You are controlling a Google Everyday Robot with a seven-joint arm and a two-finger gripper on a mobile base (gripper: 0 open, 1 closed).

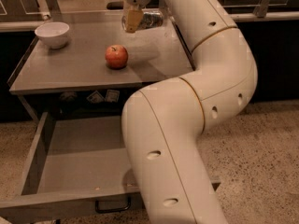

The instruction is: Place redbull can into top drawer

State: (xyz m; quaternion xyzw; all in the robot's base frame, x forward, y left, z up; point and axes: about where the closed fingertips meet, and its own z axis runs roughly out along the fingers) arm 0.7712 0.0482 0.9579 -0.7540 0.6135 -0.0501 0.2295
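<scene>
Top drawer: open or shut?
Open: top drawer is pulled out, its floor showing. Gripper holds the redbull can over the table far side.

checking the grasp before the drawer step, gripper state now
gripper, over the back of the tabletop: jaws closed on the redbull can

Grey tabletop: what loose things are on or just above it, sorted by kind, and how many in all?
Bowls: 1, the round white bowl.
Fruit: 1, the round red apple.
Drink cans: 1, the slim silvery metallic redbull can, gripped by the end effector over the far edge of the grey tabletop.
Total: 3.
</scene>
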